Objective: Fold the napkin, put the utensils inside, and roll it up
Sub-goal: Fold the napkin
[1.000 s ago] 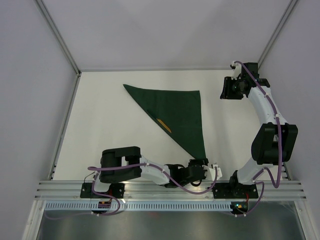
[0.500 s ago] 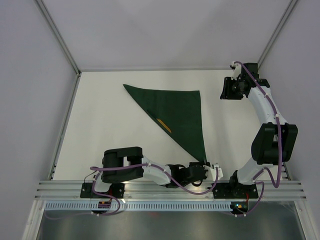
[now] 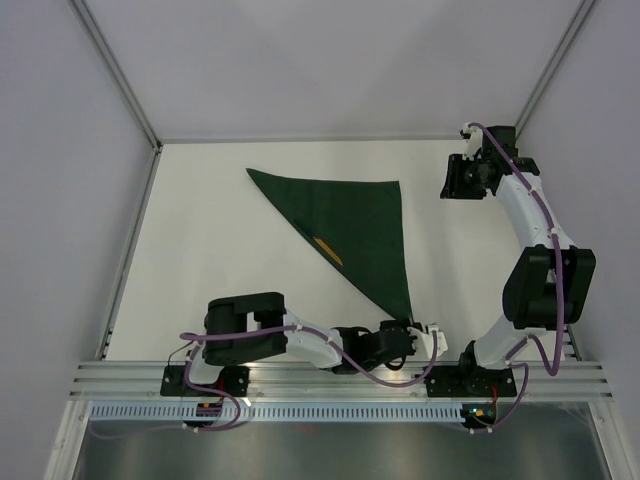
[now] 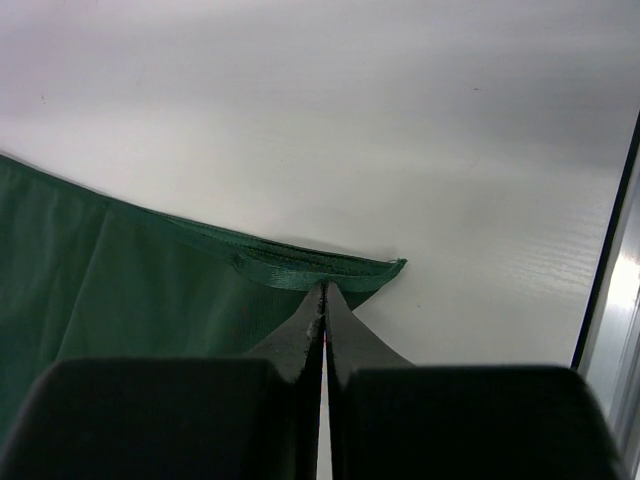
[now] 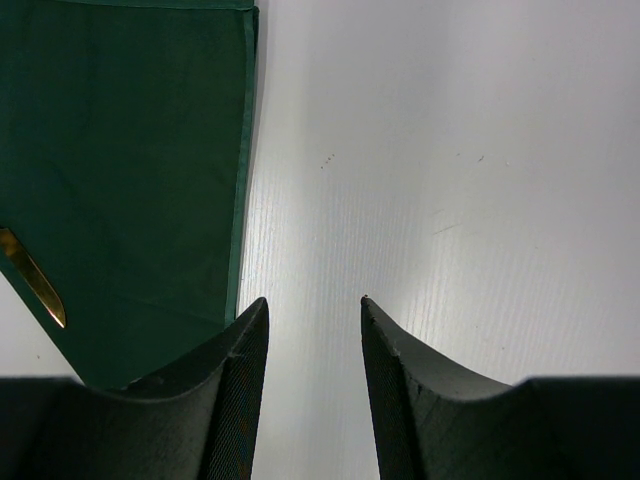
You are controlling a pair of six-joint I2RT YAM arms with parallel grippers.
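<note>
The dark green napkin (image 3: pixel 360 225) lies folded into a triangle on the white table, its long edge running from far left to a near corner. The knife (image 3: pixel 328 250), orange-tan, rests along that long edge. My left gripper (image 3: pixel 408 325) sits low at the near corner, and the left wrist view shows it (image 4: pixel 323 288) shut on the hem of the napkin (image 4: pixel 150 290), which curls up at the fingertips. My right gripper (image 3: pixel 448 180) hangs open at the far right, beside the napkin's right edge. In the right wrist view it (image 5: pixel 313 303) holds nothing, with the napkin (image 5: pixel 130 150) and knife (image 5: pixel 35 280) to its left.
A metal rail (image 3: pixel 340 378) runs along the near edge by the arm bases. This rail is close to my left gripper. Pale walls enclose the table on the left, far and right sides.
My left gripper has shut on the napkin's near corner and edged slightly higher. The right arm, the napkin and the knife have not moved.
</note>
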